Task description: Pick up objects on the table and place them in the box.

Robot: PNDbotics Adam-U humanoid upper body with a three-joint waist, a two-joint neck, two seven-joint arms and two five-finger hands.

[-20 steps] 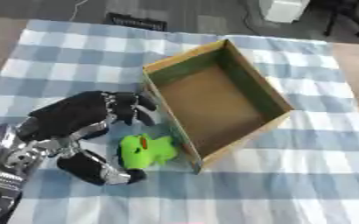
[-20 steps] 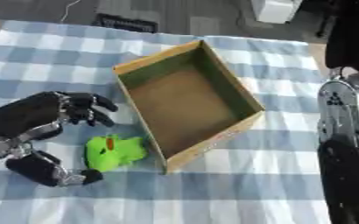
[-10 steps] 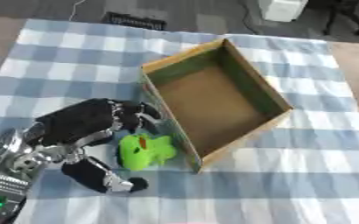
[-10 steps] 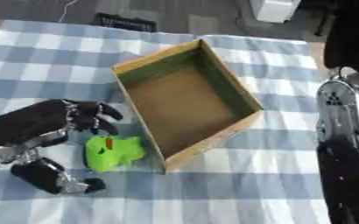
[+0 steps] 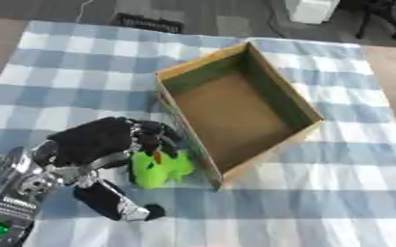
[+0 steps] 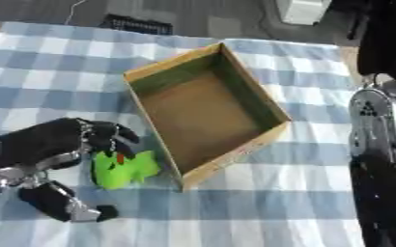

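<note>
Green toy [image 5: 159,168] under left hand [image 5: 100,142] fingers [image 5: 150,137], beside box [image 5: 296,103]

A blue-and-white checked cloth [image 5: 58,82] is covering the table, looking soft, matt and woven. The open brown cardboard box [image 5: 235,111] is showing a dull, papery inside, with green printed panels lining its walls and pale raw edges along the rim. The bright lime-green toy [image 5: 157,168] is looking soft like plush, with a small orange mark on top. The robot's black left hand [image 5: 100,142] is looking matt over its palm and fingers, while silver metal parts at the wrist are catching light. The right arm [image 6: 379,144] is showing glossy black and silver casing.
</note>
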